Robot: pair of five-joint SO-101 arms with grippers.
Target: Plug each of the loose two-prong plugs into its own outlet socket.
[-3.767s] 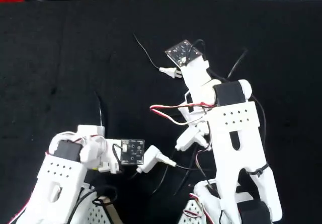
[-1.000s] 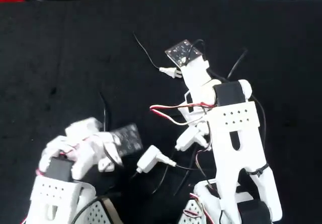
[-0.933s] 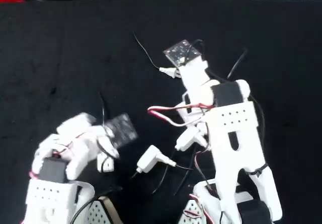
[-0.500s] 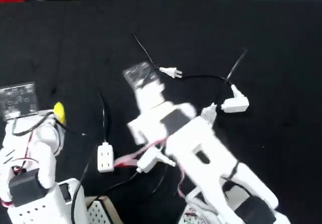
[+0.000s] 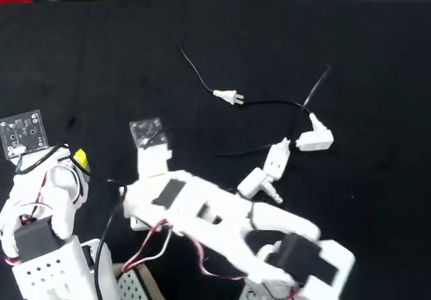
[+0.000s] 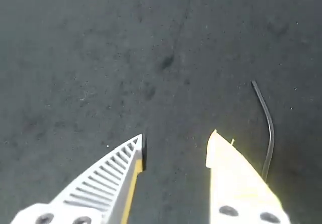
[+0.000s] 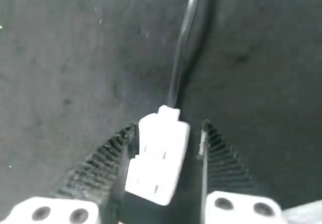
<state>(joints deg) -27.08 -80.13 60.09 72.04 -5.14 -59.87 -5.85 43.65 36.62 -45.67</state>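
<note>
High view: the black worktop carries a two-prong plug on a thin black lead. It lies loose toward the far middle with its prongs pointing right. Farther right and nearer the arms lie three more white bodies: a blocky one, a slim outlet socket just beside it, and a plug seated in that socket, nearest the arm bases. The left arm stands at the near left edge. The right arm stretches from the near right across the worktop toward the left arm, and its wrist ends just beside that arm. Left wrist view: the left gripper hangs over bare worktop with its fingers released and spread, holding nothing. A short black cable curves on the surface beside one finger. Right wrist view: the right gripper straddles another white outlet socket. The socket lies flat on the worktop between the fingers, with its paired slots facing up. These fingers are also released. One ribbed finger sits close against one long side of the socket, and a dark gap separates the other finger from the opposite side. The socket's black cord leaves its far end and runs away from the gripper across the worktop.
</note>
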